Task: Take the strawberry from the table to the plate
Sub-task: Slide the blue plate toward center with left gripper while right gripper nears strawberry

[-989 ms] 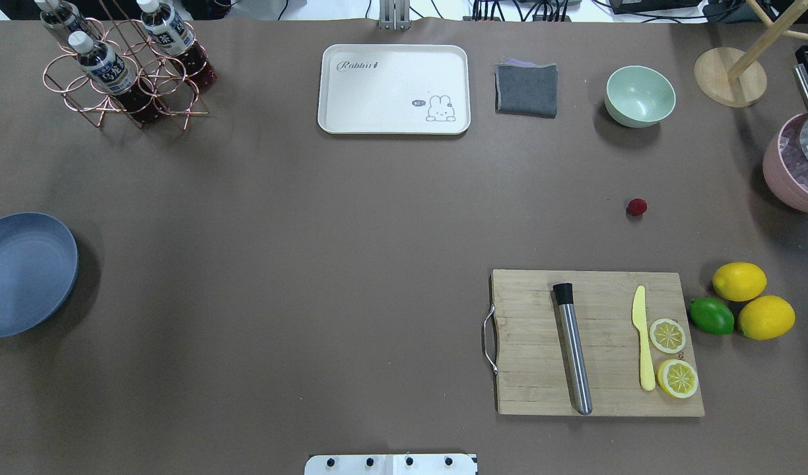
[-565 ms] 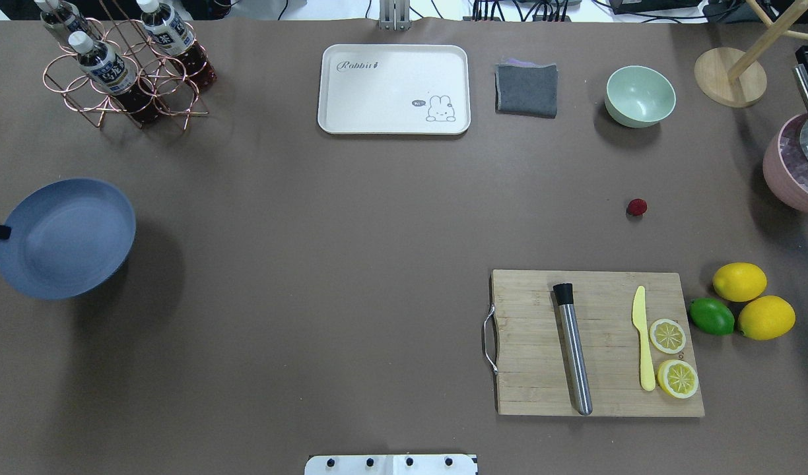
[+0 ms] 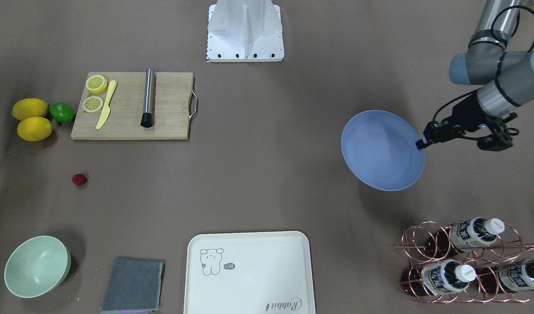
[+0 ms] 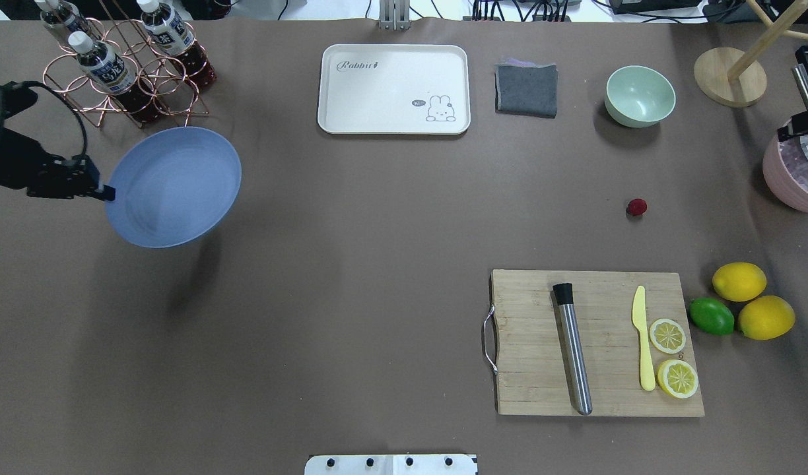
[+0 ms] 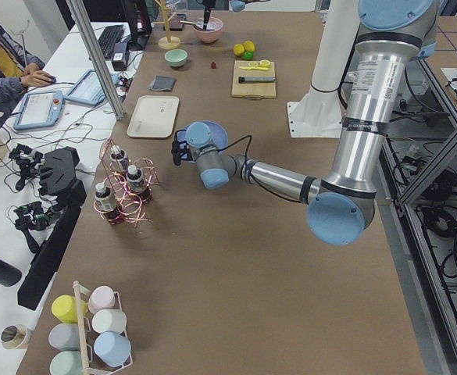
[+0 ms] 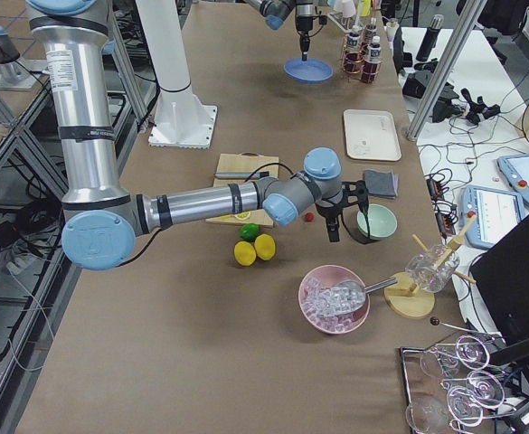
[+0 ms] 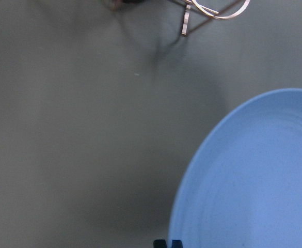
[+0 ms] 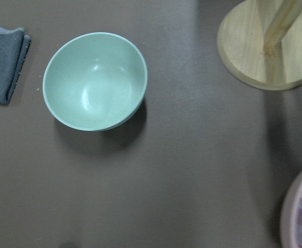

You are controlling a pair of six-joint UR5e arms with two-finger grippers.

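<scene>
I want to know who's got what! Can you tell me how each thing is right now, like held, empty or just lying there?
plate: held by its rim above the table, empty
left gripper: shut on the plate's rim
strawberry: lying on the table, nothing touching it
right gripper: over the table near the strawberry; open or shut, cannot tell
green bowl: upright, empty
bottles: capped

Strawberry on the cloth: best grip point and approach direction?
Pinch the strawberry across its widest middle, coming straight down from above. It is small, roundish and sits alone on the table, with room on every side; a sideways approach would likely roll it.
</scene>
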